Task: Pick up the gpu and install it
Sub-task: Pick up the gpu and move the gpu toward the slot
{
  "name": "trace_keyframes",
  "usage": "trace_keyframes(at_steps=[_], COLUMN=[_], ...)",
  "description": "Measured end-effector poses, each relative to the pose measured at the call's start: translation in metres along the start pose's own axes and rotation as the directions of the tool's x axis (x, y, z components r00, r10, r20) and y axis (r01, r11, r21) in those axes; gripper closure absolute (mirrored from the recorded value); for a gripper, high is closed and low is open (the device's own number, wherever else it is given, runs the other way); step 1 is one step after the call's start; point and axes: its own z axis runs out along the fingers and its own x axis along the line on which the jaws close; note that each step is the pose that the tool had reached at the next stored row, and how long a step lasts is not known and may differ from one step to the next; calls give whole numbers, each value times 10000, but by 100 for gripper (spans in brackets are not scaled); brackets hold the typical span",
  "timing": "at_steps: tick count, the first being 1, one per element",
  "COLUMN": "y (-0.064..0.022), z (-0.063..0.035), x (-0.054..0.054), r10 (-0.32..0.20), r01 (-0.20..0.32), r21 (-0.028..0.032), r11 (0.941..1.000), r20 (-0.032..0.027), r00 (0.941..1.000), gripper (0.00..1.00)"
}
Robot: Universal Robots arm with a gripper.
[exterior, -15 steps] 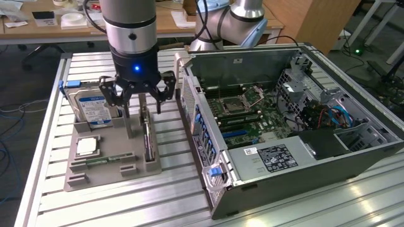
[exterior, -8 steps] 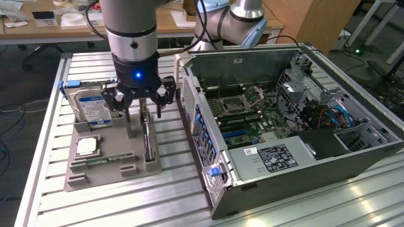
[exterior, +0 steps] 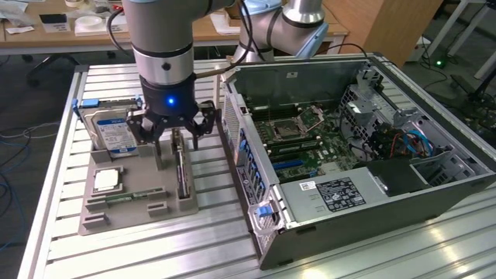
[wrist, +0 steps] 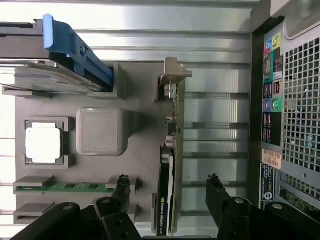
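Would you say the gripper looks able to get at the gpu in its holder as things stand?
Probably yes. The gripper hangs open right above the gpu, which stands on edge in the grey holder. Its fingers flank the card on either side, and nothing else seems to block the way.

Black face, brownish-green board and silver bracket on the gpu (wrist: 166, 200). Blue-and-white label on the silver drive (exterior: 112, 131), with a bright blue rail (wrist: 75, 47). Matte grey for the tray (exterior: 143, 177), green for the memory stick (wrist: 65, 187), pale silver for the cpu (wrist: 44, 142). Black gripper (exterior: 176, 139) with a blue light. Ribbed silver table (exterior: 349, 256). Dark grey case (exterior: 364, 229) with blue cables (exterior: 414, 142).
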Motion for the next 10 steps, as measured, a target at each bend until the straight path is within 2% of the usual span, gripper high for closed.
trace_keyframes(at_steps=[10], y=[-4], z=[183], x=[-1], r10=[-8], r01=[8], r21=[0], r11=[10000], r20=[1], r00=[10000], gripper=[28])
